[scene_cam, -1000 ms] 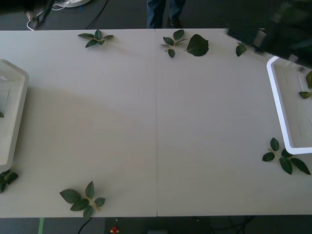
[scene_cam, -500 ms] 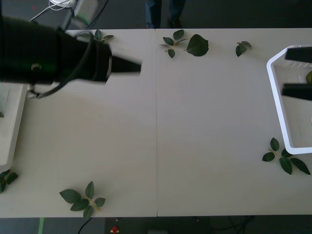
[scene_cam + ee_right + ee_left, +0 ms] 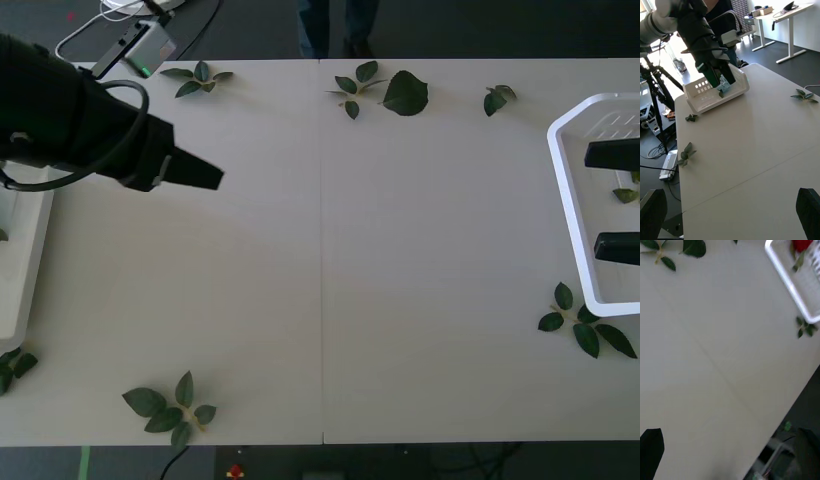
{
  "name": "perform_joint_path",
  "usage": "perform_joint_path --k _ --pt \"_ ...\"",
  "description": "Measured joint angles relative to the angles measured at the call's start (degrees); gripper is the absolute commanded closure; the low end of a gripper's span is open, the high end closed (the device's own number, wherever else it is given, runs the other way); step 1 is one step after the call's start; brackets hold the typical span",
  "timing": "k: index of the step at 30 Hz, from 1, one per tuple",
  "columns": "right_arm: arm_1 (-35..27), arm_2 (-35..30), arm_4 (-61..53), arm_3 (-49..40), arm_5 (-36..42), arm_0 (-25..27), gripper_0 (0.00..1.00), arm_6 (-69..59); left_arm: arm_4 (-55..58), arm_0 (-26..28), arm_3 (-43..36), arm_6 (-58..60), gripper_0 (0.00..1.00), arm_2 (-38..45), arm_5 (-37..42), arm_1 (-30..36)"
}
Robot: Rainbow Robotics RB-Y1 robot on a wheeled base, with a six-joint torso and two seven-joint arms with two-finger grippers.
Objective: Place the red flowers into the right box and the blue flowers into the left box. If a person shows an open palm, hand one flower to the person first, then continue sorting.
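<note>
White plastic box [image 3: 572, 215] at table's [image 3: 400, 250] right edge, another white box [image 3: 30, 260] at left edge. Green leaf sprigs [image 3: 378, 88] along far edge; more [image 3: 168, 406] near front left corner, others [image 3: 585, 325] just before right box.

Red flower [image 3: 801, 244] inside right box [image 3: 787, 285]

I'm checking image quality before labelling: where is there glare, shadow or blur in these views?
Front view: even light, with a soft shadow on the table under the left arm. Right wrist view: sunlight glares on the floor beyond the table and washes out the room behind the left box. Left wrist view: soft and slightly smeared, the right box rim fuzzy.
</note>
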Motion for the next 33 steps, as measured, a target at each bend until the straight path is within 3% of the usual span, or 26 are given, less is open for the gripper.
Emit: perform_joint_path --k 5,14,22,28,33 --pt "0.0 0.0 -0.1 0.0 0.0 0.0 0.00 0.0 -5.1 0.0 2.9 -7.9 0.00 1.5 6.5 -0.7" --pt "0.0 0.0 -0.1 0.0 0.0 0.0 0.00 0.0 -8.4 0.0 7.7 -38.3 0.00 5.1 12.5 -0.8" --pt "0.0 0.0 -0.2 0.0 0.0 0.0 0.00 0.0 -8.5 0.0 11.1 -40.2 0.00 5.2 13.3 -0.8" --pt "0.0 0.0 -0.2 0.0 0.0 0.0 0.00 0.0 -6.9 0.0 14.5 -51.3 0.00 5.2 13.4 -0.9" --pt "0.0 0.0 -0.2 0.0 0.0 0.0 0.00 0.0 -6.9 0.0 14.6 -52.2 0.00 5.2 13.4 -0.9"
